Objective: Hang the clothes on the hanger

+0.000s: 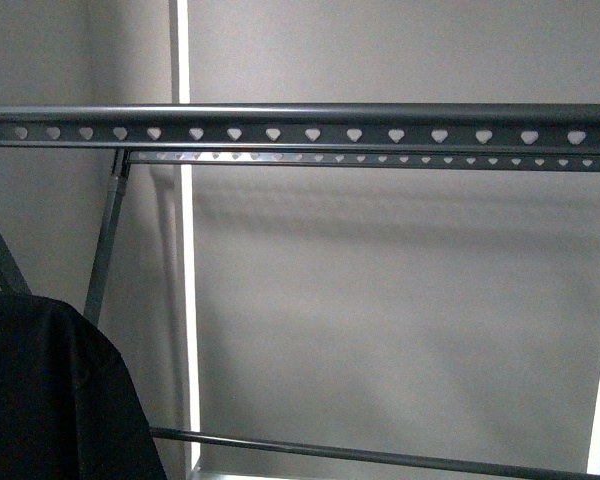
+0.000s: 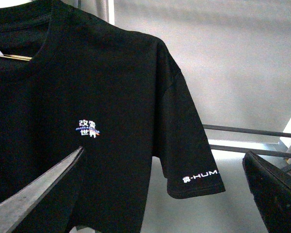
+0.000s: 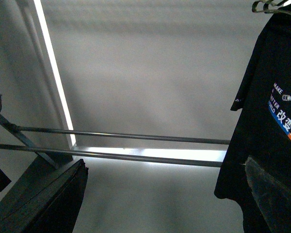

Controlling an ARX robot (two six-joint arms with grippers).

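- Grey wall (image 1: pixel 400 300) with 2 bright vertical strips (image 1: pixel 184 250) fills the background; no table shows.
- Rack (image 1: pixel 310 133): 2 heart-punched rails run high; I judge the step needs a lift clear above the top rail, then a level settle.
- T-shirt (image 2: pixel 87 97) hangs low at the robot's left, under the rails.
- Left gripper (image 2: pixel 163 153) and right gripper (image 3: pixel 166 161) both gape wide, holding nothing.

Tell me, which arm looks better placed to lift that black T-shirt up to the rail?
Probably the left. The T-shirt shows low on the left in the front view, below the rail, and the left gripper is open, facing it squarely. The right gripper, also open, has it only beside one finger.
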